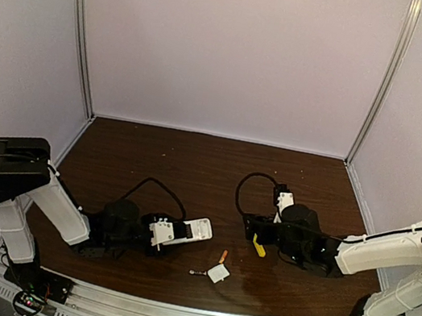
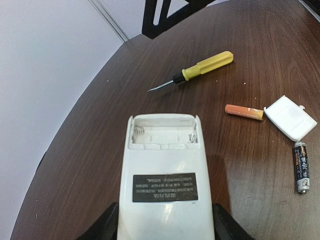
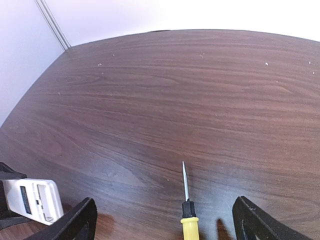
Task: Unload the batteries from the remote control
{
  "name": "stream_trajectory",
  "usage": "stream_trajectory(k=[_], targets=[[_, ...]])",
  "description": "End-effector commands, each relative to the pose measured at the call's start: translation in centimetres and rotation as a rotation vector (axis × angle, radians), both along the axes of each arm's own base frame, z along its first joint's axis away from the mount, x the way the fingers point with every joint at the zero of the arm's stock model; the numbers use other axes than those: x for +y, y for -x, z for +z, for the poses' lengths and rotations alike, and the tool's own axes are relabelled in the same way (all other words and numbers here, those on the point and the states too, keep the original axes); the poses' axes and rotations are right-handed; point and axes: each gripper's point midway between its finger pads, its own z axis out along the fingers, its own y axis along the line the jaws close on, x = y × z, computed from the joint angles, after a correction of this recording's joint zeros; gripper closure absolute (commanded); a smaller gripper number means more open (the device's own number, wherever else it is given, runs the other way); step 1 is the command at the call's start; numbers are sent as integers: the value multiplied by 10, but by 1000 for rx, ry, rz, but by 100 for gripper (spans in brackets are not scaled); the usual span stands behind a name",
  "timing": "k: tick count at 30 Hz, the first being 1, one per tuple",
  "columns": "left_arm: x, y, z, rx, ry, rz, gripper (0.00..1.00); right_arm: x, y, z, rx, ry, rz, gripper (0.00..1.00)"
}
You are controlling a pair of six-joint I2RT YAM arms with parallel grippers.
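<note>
My left gripper (image 1: 158,235) is shut on the remote control (image 1: 192,230), which it holds white back up above the table. In the left wrist view the remote (image 2: 167,170) shows its dark label, and its open battery compartment (image 2: 162,134) holds no batteries. An orange battery (image 2: 244,111) and a dark battery (image 2: 301,166) lie on the table to its right. From above, the orange battery (image 1: 223,256) and the dark battery (image 1: 197,273) lie in front of the remote. My right gripper (image 3: 165,216) is open and empty.
A small white square cover (image 2: 290,117) lies by the batteries, also in the top view (image 1: 218,273). A yellow-handled screwdriver (image 3: 188,220) lies on the table between my right fingers, untouched; it shows in the top view (image 1: 259,247) and the left wrist view (image 2: 202,67).
</note>
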Motion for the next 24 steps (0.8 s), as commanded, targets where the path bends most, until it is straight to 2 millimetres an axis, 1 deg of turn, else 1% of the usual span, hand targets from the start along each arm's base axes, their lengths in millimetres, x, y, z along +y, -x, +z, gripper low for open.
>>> stream_trajectory(k=[1, 4, 8, 10, 12, 16, 19, 21, 24], targets=[[-7, -11, 29, -40, 101, 43, 100, -8, -4, 25, -42, 42, -27, 1], [-3, -19, 31, -38, 115, 98, 100, -9, -7, 44, -72, 27, -42, 0], [-4, -29, 44, 1, 186, 171, 100, -7, -12, 55, -84, 24, -59, 0], [-8, -35, 46, 33, 200, 198, 100, -9, -18, 57, -77, 30, -101, 0], [-9, -39, 49, 53, 217, 223, 100, -10, -22, 54, -73, 56, -119, 0], [-3, -50, 53, 98, 288, 322, 100, -7, -29, 48, -81, 79, -143, 0], [0, -61, 45, 150, 276, 408, 100, -8, -34, 47, -72, 89, -173, 0], [-2, -66, 40, 204, 266, 454, 100, -11, -35, 47, -71, 88, -197, 0], [-1, -72, 38, 278, 300, 523, 100, -12, -33, 52, -66, 64, -203, 0]])
